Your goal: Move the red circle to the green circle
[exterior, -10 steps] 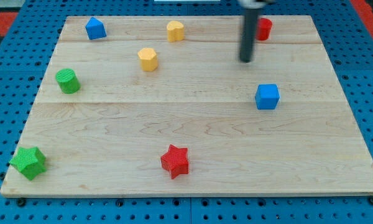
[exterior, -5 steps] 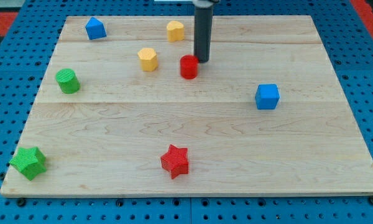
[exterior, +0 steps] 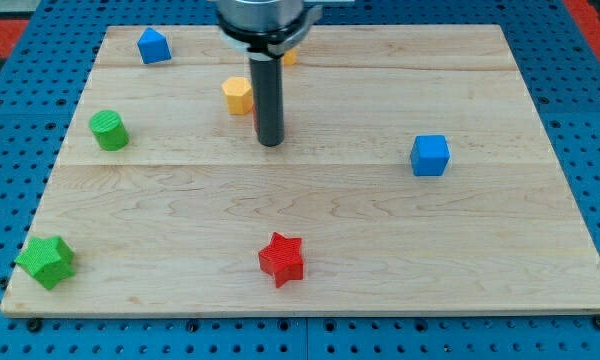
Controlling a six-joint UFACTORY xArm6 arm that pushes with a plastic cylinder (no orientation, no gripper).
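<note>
Starting at the view's left: green star (exterior: pixel 46 261) at the wooden board's (exterior: pixel 480 240) bottom corner, green circle (exterior: pixel 108 130) above it, blue block (exterior: pixel 154 45) near the top edge. My tip (exterior: pixel 270 141) rests right of the yellow block (exterior: pixel 237 95); it is a bare rod that grips nothing. The red circle (exterior: pixel 256 112) shows only as a sliver behind the rod, well apart from the green circle. A red star (exterior: pixel 281 259) lies below, and a blue cube (exterior: pixel 430 155) sits rightward.

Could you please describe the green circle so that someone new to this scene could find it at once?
Start at the wooden board and go to its edge at the view's left, about a third of the way down. The green circle stands there alone. Unlike the green star at the bottom-left corner, it is a round cylinder.
</note>
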